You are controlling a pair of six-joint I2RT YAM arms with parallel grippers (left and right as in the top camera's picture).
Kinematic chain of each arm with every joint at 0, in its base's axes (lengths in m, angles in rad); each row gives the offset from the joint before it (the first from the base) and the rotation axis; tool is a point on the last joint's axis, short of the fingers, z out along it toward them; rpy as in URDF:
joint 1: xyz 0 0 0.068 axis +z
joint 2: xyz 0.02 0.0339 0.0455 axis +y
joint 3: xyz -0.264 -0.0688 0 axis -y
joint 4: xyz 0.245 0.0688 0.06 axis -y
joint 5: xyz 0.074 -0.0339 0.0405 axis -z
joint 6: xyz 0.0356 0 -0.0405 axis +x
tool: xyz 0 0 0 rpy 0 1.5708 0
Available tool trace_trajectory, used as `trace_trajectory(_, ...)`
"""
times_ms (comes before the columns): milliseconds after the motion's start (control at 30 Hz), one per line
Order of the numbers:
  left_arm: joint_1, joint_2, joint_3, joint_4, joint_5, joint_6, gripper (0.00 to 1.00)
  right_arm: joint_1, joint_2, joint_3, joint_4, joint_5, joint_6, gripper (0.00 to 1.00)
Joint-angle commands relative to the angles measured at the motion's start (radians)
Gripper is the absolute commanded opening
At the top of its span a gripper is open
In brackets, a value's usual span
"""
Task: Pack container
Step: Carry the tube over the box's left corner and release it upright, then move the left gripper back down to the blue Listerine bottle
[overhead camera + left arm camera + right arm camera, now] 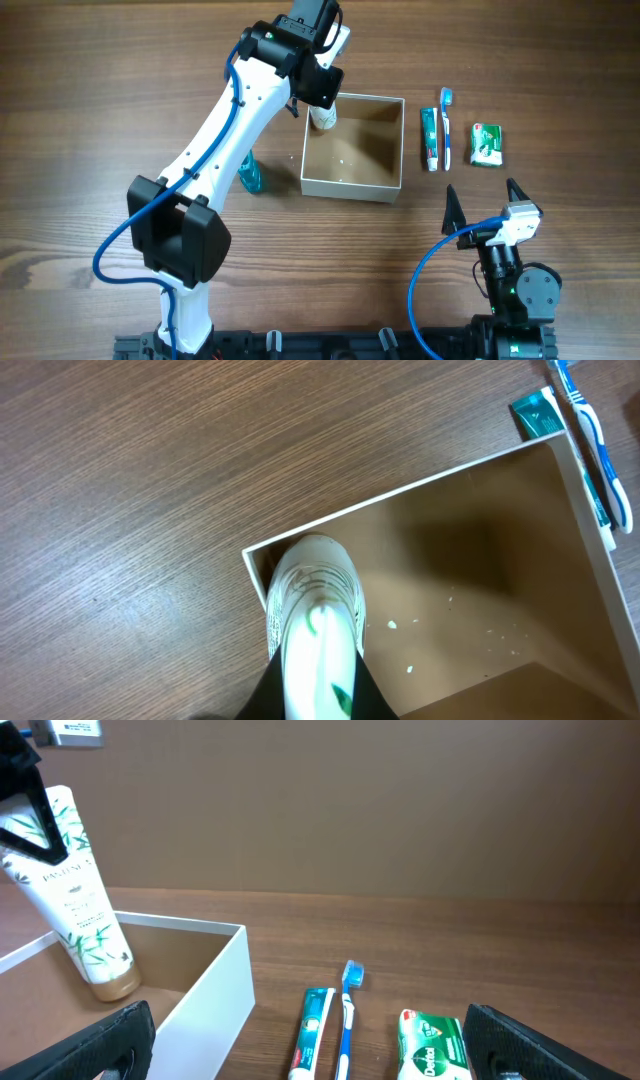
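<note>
Left end effector (pixel 322 98) is right over the far-left corner of the container (pixel 350 186), pinching a white shampoo tube (pixel 80 900) by its upper end. The tube hangs straight below the fingers, long axis close to vertical, cap down, top leaning slightly left. The cap's inside the walls, low by the tan floor; touching it or not, I can't tell. The container sits mid-way across the table (pixel 90 90), open top up. Letting go looks next, and a near-upright tube in a corner could topple. Right end effector (pixel 484 203) sits at the near right, fingers spread and empty, well apart from the box, with toothpaste (pixel 430 140), toothbrush (pixel 446 128) and green packet (pixel 486 145) just beyond it.
</note>
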Motion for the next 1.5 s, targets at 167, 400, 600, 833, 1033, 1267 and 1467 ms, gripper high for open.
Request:
trace_trajectory(167, -0.01, 0.008, 0.014, -0.008, -0.013, 0.019, 0.15, 0.006, -0.006, -0.001, 0.004, -0.009, -0.002, 1.0)
trace_trajectory(400, -0.015, 0.008, 0.014, -0.005, -0.013, 0.019, 0.25, 0.006, -0.006, -0.001, 0.004, -0.009, -0.003, 1.0)
trace_trajectory(600, -0.015, 0.008, 0.014, 0.008, -0.013, 0.019, 0.26, 0.006, -0.006, -0.001, 0.004, -0.009, -0.003, 1.0)
trace_trajectory(833, -0.014, 0.005, 0.015, 0.079, -0.013, 0.019, 0.26, 0.006, -0.006, -0.001, 0.004, -0.009, -0.003, 1.0)
trace_trajectory(1033, -0.014, -0.015, 0.047, 0.088, -0.014, 0.019, 0.34, 0.006, -0.006, -0.001, 0.003, -0.009, -0.003, 1.0)
trace_trajectory(1267, 0.007, -0.08, 0.083, 0.098, -0.021, 0.019, 0.44, 0.006, -0.006, -0.001, 0.004, -0.009, -0.003, 1.0)
trace_trajectory(1467, 0.053, -0.166, 0.084, 0.099, -0.1, 0.018, 0.54, 0.006, -0.006, -0.001, 0.004, -0.009, -0.003, 1.0)
